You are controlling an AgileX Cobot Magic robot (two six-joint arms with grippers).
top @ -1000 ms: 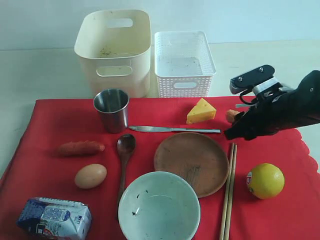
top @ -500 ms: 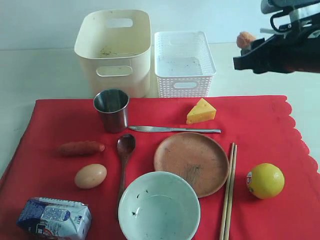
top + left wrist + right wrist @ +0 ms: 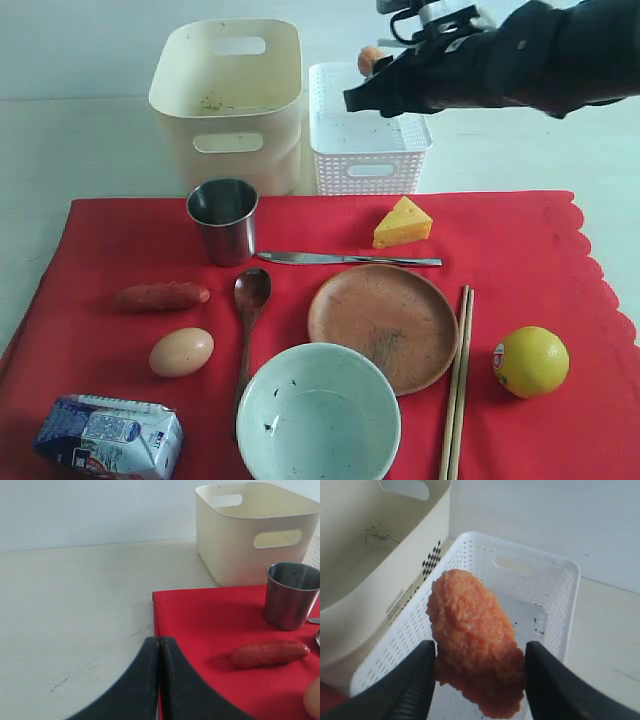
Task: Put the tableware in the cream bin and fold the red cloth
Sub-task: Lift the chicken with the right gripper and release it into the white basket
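Broadly: red cloth (image 3: 130, 250) lies spread flat on the table, scalloped edge to the right. Cream bin (image 3: 228, 130) stands just behind the cloth's far edge, with the white basket (image 3: 370, 170) just beside it. On the cloth: bowl (image 3: 318, 415) at the near edge, plate (image 3: 382, 325) just right of it, cup (image 3: 223, 220) back left. Knife (image 3: 345, 260) lies behind the plate, spoon (image 3: 248, 320) between cup and bowl, chopsticks (image 3: 457, 390) right of the plate. Right gripper (image 3: 479, 655) hangs over the basket, pinching an orange crumbed food piece (image 3: 470, 625). Left gripper (image 3: 160, 680) sits near the cloth's left edge, fingers pressed together.
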